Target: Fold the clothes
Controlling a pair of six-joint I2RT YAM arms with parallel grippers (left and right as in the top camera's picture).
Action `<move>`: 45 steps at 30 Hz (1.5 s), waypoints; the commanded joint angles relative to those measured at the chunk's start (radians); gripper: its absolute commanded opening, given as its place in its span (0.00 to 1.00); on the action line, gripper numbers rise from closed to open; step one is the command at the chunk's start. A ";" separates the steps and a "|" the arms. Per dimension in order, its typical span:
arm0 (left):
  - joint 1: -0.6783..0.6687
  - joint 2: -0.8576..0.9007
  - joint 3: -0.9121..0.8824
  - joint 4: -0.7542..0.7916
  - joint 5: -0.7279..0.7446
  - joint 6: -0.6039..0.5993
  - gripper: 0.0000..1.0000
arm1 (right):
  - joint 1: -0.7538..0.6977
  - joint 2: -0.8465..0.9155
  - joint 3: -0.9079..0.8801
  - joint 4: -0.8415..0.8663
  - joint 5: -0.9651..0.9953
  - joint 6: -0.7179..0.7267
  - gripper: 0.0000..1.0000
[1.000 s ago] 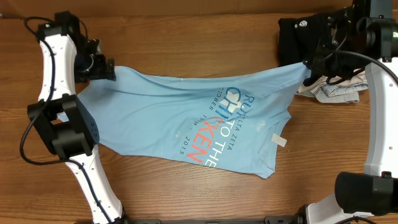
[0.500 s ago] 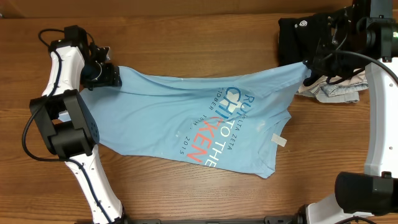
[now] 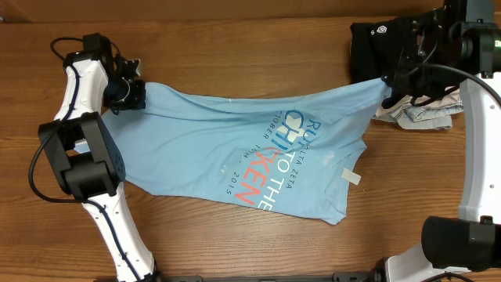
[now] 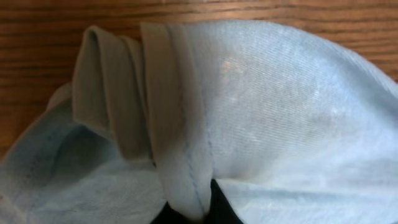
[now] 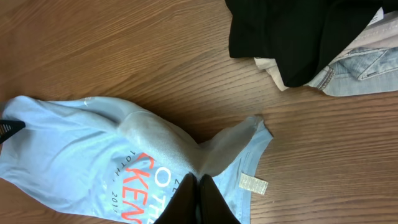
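Observation:
The clothes, a sky-blue T-shirt (image 3: 235, 145) with white and coral lettering, lies stretched across the middle of the table. My left gripper (image 3: 136, 95) is shut on its far-left hem. The left wrist view shows that bunched, stitched hem (image 4: 177, 124) pinched between the dark jaws at the bottom edge, at my left gripper (image 4: 189, 210). My right gripper (image 3: 388, 84) is shut on the shirt's far-right corner. In the right wrist view, my right gripper (image 5: 199, 194) holds a raised ridge of the T-shirt (image 5: 155, 140).
A black garment (image 3: 381, 41) with a small white logo lies at the back right, also seen as the black garment (image 5: 292, 31). Beige and pale grey folded garments (image 3: 427, 114) sit beside it. A white label (image 3: 352, 178) hangs at the shirt's right edge.
My left gripper has shifted slightly over the shirt's left corner and shut on the hem. The right arm and the shirt's spread have not moved.

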 commanded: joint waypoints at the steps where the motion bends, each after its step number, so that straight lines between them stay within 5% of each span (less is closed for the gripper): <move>1: -0.008 -0.010 0.029 -0.004 0.022 -0.037 0.04 | 0.004 -0.010 0.002 0.008 -0.004 -0.008 0.04; 13: -0.008 -0.010 0.358 -0.171 0.132 -0.103 0.04 | 0.004 -0.010 0.002 0.002 -0.005 -0.008 0.04; 28: -0.008 -0.010 0.366 -0.151 0.131 -0.102 0.04 | 0.004 -0.010 0.002 -0.002 -0.004 -0.008 0.04; 36: -0.010 -0.010 0.340 -0.429 -0.080 -0.199 0.05 | 0.004 -0.010 0.002 -0.006 -0.004 -0.008 0.04; 37: -0.008 -0.010 0.333 -0.447 -0.095 -0.199 0.08 | 0.004 -0.010 0.002 -0.003 -0.004 -0.008 0.04; 38: -0.006 -0.010 0.323 -0.454 -0.107 -0.198 0.23 | 0.004 -0.010 0.002 0.000 -0.004 -0.008 0.04; 40: -0.005 -0.010 0.309 -0.457 -0.116 -0.193 0.67 | 0.004 -0.010 0.002 0.007 -0.004 -0.008 0.04; 41: -0.005 -0.010 0.309 -0.456 -0.116 -0.186 0.80 | 0.004 -0.010 0.002 0.009 -0.004 -0.008 0.04; 45: -0.006 -0.010 0.315 -0.426 -0.115 -0.172 0.95 | 0.004 -0.010 0.002 0.010 -0.004 -0.008 0.04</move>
